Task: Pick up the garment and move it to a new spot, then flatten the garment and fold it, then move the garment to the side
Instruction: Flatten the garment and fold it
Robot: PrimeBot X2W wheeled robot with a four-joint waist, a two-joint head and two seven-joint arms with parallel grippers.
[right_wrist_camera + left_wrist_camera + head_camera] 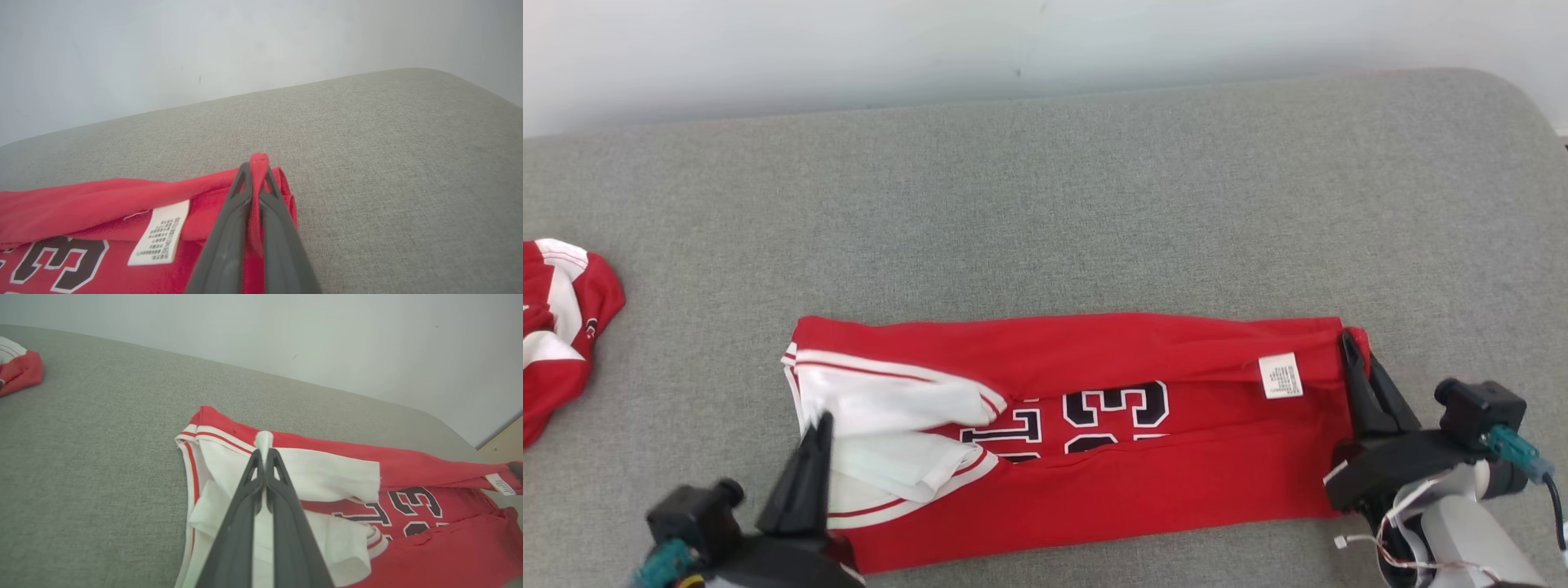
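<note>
The garment (1094,457) is a red jersey with white sleeves and black numbers, lying in a long band across the grey cushion, its long edges folded inward. My left gripper (818,429) is shut on the white sleeve cloth at its left end; the left wrist view shows white fabric (264,442) pinched between the fingers. At the right end my right gripper (1349,347) is shut on the red hem, and the right wrist view shows the red cloth (259,161) nipped at the fingertips. A white care label (1280,376) lies near that end.
A second red and white garment (556,327) lies bunched at the cushion's left edge. The grey cushion (1094,212) stretches bare behind the jersey up to a pale wall (931,41). The cushion's rounded right corner (1503,106) is well away from my right arm.
</note>
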